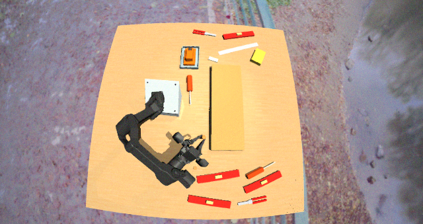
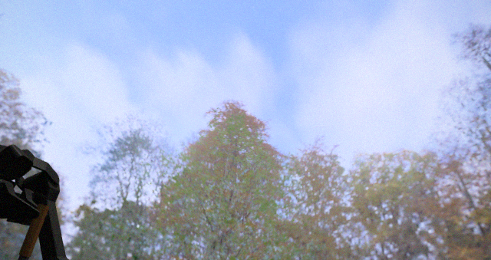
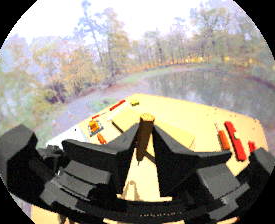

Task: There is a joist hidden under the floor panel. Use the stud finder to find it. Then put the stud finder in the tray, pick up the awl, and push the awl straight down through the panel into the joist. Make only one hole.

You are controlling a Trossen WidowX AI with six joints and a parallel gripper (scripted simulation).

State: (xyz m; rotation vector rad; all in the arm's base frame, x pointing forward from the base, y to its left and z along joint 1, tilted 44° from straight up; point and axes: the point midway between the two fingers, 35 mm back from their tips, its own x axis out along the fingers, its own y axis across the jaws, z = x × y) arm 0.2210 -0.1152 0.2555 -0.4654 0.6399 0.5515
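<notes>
My gripper (image 1: 201, 139) is raised above the table just left of the near end of the tan floor panel (image 1: 227, 106). It is shut on an orange-handled awl (image 1: 203, 137), held roughly upright; only the top of the handle shows from above. The handle also shows between the fingers in the wrist view (image 3: 144, 137) and at the lower left of the exterior view (image 2: 32, 233). The awl's tip is hidden. The orange stud finder (image 1: 190, 56) lies in the grey tray at the back of the table.
An orange-handled screwdriver (image 1: 189, 86) lies left of the panel, beside the white arm base (image 1: 162, 96). Several red levels (image 1: 218, 176) and another orange tool (image 1: 258, 171) lie near the front edge. A yellow block (image 1: 258, 56) and a white strip (image 1: 238, 48) lie behind the panel.
</notes>
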